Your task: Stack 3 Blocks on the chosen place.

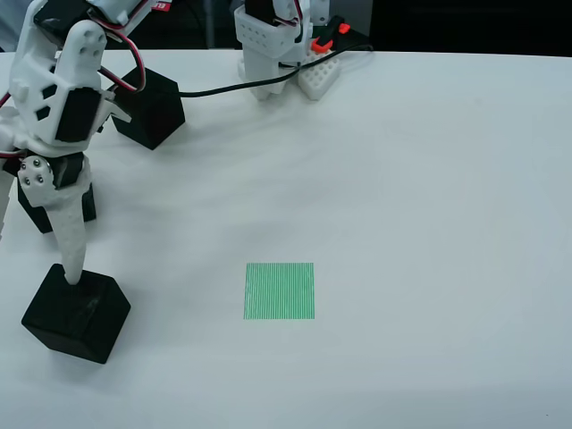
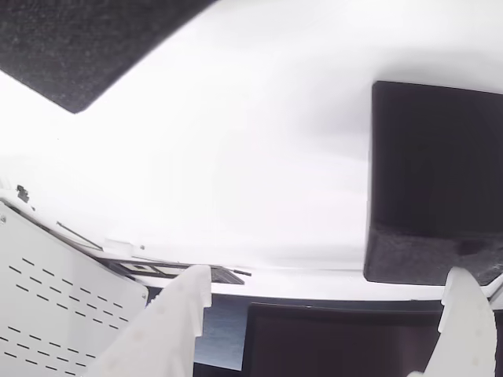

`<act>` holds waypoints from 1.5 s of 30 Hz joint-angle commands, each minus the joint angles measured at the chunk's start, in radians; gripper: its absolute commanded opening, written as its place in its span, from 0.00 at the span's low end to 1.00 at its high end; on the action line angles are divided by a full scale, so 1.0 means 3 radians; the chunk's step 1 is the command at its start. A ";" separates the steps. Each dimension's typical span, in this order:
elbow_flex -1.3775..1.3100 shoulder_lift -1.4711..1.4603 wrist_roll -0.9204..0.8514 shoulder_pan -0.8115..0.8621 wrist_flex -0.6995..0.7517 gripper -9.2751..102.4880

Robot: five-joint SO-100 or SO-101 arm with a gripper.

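Three black blocks lie on the white table in the overhead view: one at the front left [image 1: 76, 313], one at the back left [image 1: 152, 105], and one [image 1: 88, 202] half hidden behind my arm. The chosen place, a green striped square [image 1: 280, 290], lies flat and bare to the right of the front block. My gripper [image 1: 40, 255] hangs at the left, one white finger [image 1: 70, 255] resting its tip on the front block's top edge. In the wrist view the gripper [image 2: 328, 273] is open, with a block [image 2: 436, 181] just beyond the right finger [image 2: 468, 322] and nothing between the fingers.
The arm's white base [image 1: 268, 45] stands at the back with a black cable [image 1: 223, 88] running across the table toward the back block. A second black block corner [image 2: 78, 39] shows at the top left of the wrist view. Bare white table [image 1: 429, 223] stretches to the right.
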 commanded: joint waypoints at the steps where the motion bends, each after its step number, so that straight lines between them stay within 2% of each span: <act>1: -0.0225 -0.0015 -0.0015 -0.0041 -0.0056 0.43; 11: -0.0189 0.0031 0.0026 -0.0245 0.0005 0.45; 32: 0.0046 -0.0337 0.0056 -0.0394 -0.0337 0.45; 40: 0.0184 -0.0276 0.0205 -0.0476 -0.0383 0.28; 45: 0.0491 -0.0020 0.0337 -0.0629 -0.0455 0.26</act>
